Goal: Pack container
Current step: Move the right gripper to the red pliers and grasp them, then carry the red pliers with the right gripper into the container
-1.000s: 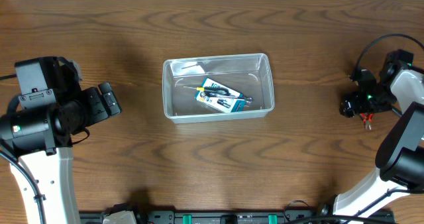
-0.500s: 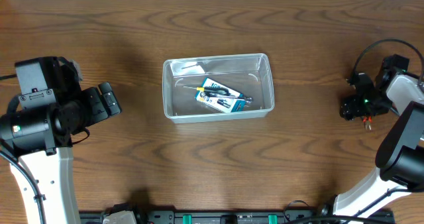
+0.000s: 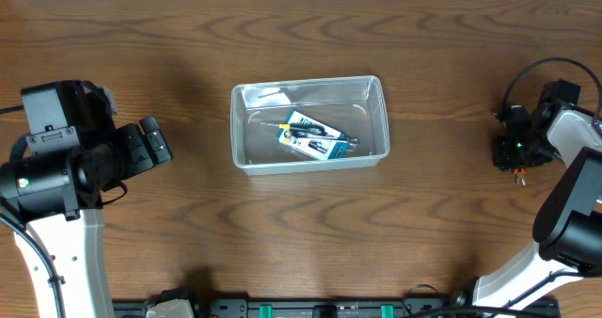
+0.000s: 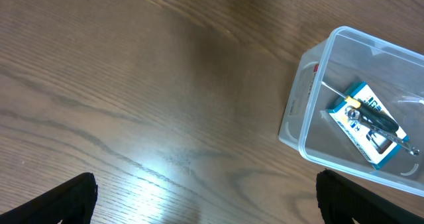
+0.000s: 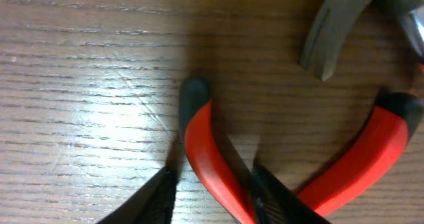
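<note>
- My right gripper (image 5: 215, 184) is narrow but not closed, fingers either side of one handle of the red-handled black-tipped pliers (image 5: 199, 138), ready to pinch.
- The clear plastic rectangular container (image 3: 310, 165) lies well to its left and already holds a black-and-yellow screwdriver (image 3: 315, 136) on a blue-and-white box.
- My left gripper (image 4: 205, 197) hangs wide and empty, out of the way.

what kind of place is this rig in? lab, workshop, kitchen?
Probably a robotics lab bench rather than a home: a dark wood-grain table flanked by a black-and-white left arm and right arm, a clear rectangular plastic container holding a hand tool on a small box, and red-handled pliers lying on the wood.
</note>
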